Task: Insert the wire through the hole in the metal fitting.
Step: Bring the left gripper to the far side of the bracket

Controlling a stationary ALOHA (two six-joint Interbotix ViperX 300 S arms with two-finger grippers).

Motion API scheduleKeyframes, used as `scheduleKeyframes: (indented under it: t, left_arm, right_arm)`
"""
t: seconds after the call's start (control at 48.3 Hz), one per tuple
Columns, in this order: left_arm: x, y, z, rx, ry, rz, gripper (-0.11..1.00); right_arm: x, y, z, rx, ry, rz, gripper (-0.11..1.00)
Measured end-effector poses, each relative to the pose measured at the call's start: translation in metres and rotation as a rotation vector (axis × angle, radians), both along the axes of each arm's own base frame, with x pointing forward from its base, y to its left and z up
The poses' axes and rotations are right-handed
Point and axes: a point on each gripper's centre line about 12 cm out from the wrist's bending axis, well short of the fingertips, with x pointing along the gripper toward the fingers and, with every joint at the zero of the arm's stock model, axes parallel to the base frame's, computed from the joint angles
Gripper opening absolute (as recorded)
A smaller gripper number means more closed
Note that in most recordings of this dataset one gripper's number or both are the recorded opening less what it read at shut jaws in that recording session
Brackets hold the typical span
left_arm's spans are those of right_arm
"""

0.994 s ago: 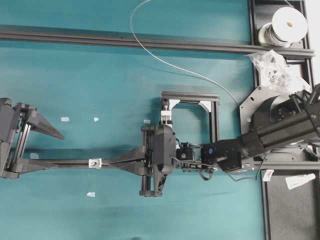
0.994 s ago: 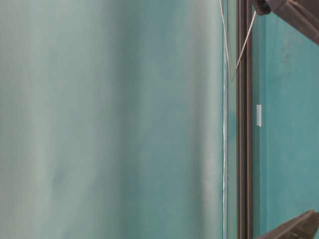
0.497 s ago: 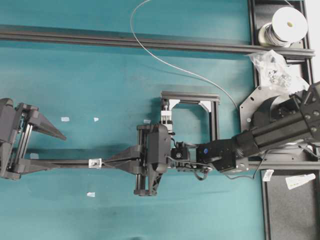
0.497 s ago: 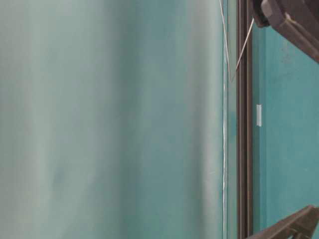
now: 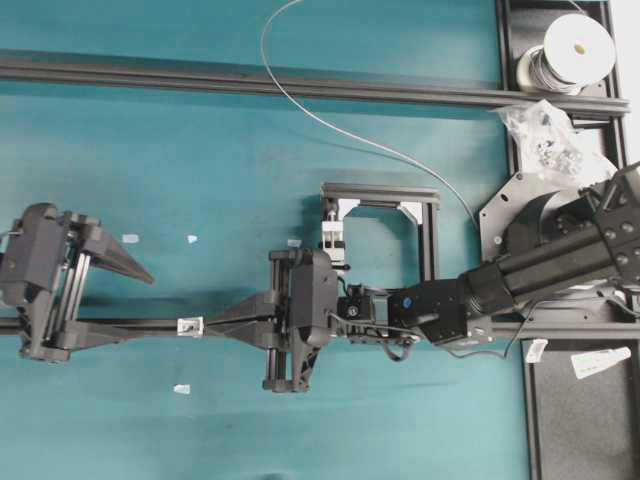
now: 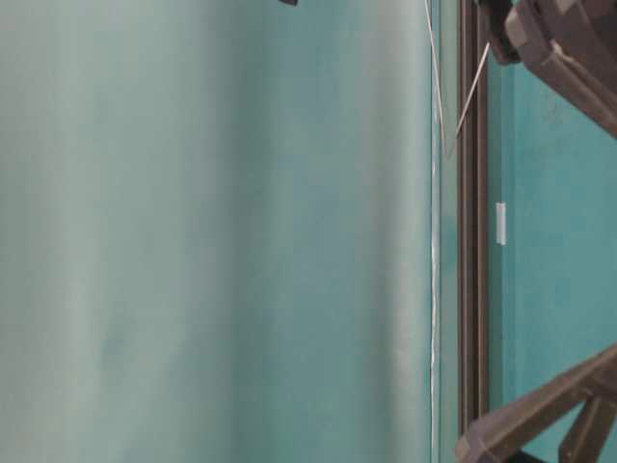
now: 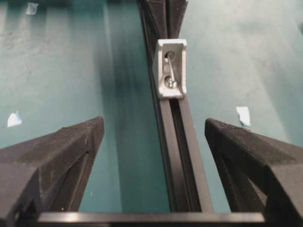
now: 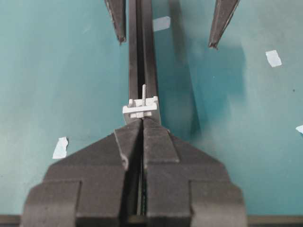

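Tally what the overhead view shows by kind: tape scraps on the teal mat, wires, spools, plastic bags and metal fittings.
white tape scraps: 4
wire: 1
wire spool: 1
plastic bag of parts: 1
metal fitting: 1
Total: 8

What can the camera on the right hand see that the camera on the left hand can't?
Only the right wrist view shows the right hand up close, shut on the wire, whose tip pokes out past the metal fitting. It also sees the left hand's fingertips from afar.

Only the left wrist view shows the fitting's face and holes, with the left hand open either side.

Both show the fitting, the black rail and white tape scraps.
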Motion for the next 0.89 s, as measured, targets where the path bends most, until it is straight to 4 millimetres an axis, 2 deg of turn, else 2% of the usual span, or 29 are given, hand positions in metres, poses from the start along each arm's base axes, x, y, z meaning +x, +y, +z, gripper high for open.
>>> scheduleKeyframes:
  t: [0.414,0.787,0.89]
  left_arm:
    - [0.029,-0.007,0.000,0.002,0.028,0.000,0.75]
    - [0.037,-0.009,0.003,-0.042,0.043,0.016,0.74]
    - [0.037,-0.009,0.003,-0.066,0.049,0.026,0.67]
  right_arm:
    - [0.000,0.000,-0.002,-0.003,0.006,0.001,-0.01]
    - [0.000,0.000,-0.002,-0.003,0.006,0.001,-0.01]
    - [0.000,0.000,-0.002,-0.003,0.004,0.001,-0.01]
